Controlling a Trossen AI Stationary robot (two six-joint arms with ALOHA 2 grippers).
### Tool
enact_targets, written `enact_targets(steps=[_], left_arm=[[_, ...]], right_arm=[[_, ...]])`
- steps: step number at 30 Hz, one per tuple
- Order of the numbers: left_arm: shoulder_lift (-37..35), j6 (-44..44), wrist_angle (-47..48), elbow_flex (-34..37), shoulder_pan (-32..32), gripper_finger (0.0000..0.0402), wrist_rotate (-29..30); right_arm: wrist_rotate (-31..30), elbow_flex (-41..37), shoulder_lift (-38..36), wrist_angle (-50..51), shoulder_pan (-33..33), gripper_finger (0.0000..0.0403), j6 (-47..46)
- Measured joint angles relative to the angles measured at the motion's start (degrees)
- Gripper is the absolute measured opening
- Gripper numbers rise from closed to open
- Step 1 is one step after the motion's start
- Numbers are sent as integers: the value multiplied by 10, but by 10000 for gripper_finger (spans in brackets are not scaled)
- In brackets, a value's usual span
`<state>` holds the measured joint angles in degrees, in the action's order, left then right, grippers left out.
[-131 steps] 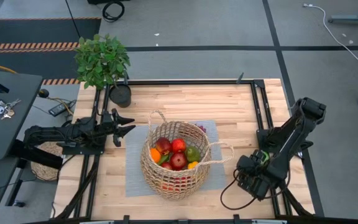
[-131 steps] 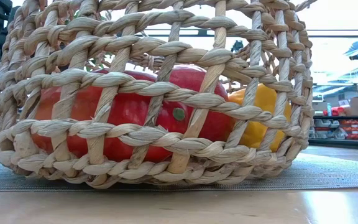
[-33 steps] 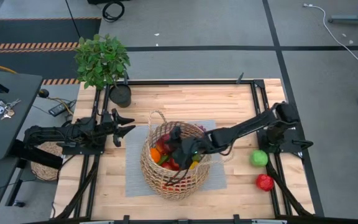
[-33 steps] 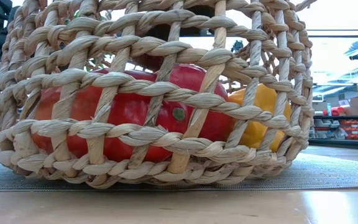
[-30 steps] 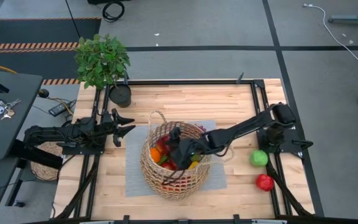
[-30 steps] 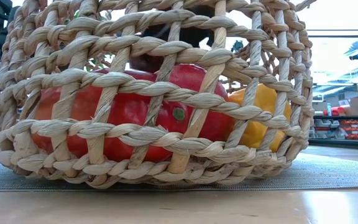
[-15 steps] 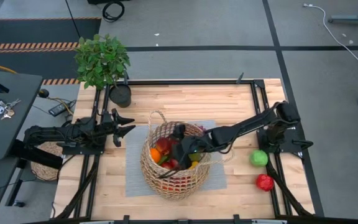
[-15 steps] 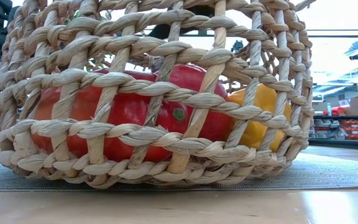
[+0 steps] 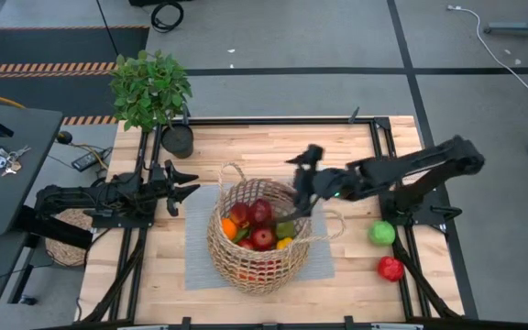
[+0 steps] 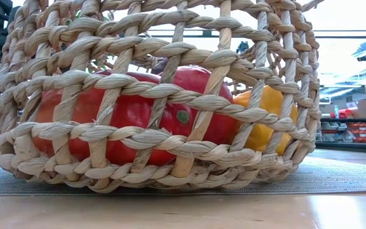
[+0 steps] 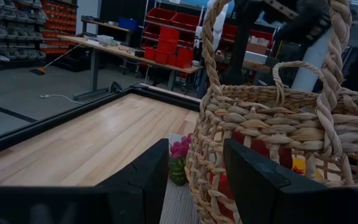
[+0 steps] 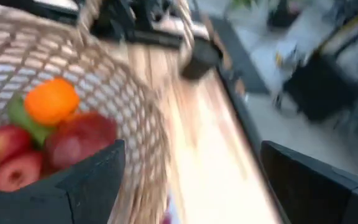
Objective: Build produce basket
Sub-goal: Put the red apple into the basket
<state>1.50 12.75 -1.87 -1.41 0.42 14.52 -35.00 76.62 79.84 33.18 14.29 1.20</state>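
Note:
The wicker basket stands on a grey mat at mid table, on its base. Produce lies in it: red fruits, an orange one, a green one and a yellow one. A green fruit and a red fruit rest on the table at the right. My right gripper hangs open and tilted down above the basket's far right rim, with nothing between its fingers. My left gripper waits level at the basket's left, open, with nothing in it.
A potted plant stands at the table's far left corner. A pink and green thing lies on the mat behind the basket. A flat woven disc sits beyond the left edge. A black frame borders the table. Bare wood shows along the far side.
My right gripper, which reached down among the fruit in the basket, has risen out of it and drawn back up toward the table's far right, rolling as it went. It carries nothing. The fruit in the basket lies uncovered again.

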Motion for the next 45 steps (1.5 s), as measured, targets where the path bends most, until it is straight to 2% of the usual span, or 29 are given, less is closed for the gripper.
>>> enact_targets(steps=[6, 10, 13, 21, 26, 31, 36, 41, 45], left_arm=[[0, 0, 0, 0, 0, 160, 0], [0, 0, 0, 0, 0, 160, 0], [0, 0, 0, 0, 0, 160, 0], [0, 0, 0, 0, 0, 160, 0], [0, 0, 0, 0, 0, 160, 0], [0, 0, 0, 0, 0, 160, 0], [0, 0, 0, 0, 0, 160, 0], [0, 0, 0, 0, 0, 160, 0], [0, 0, 0, 0, 0, 160, 0]], right_arm=[[23, 0, -66, 204, 3, 375, -179], [46, 0, -78, 333, 15, 375, -275], [71, 0, -78, 383, 34, 375, -324], [82, 0, -77, 440, 124, 375, -457], [43, 0, -80, 498, 206, 375, -586], [46, 0, -70, 522, 258, 375, -668], [83, 0, -68, 554, 297, 375, -755], [153, 0, -57, 547, 338, 375, -851], [161, 0, -16, 521, 376, 375, -911]])
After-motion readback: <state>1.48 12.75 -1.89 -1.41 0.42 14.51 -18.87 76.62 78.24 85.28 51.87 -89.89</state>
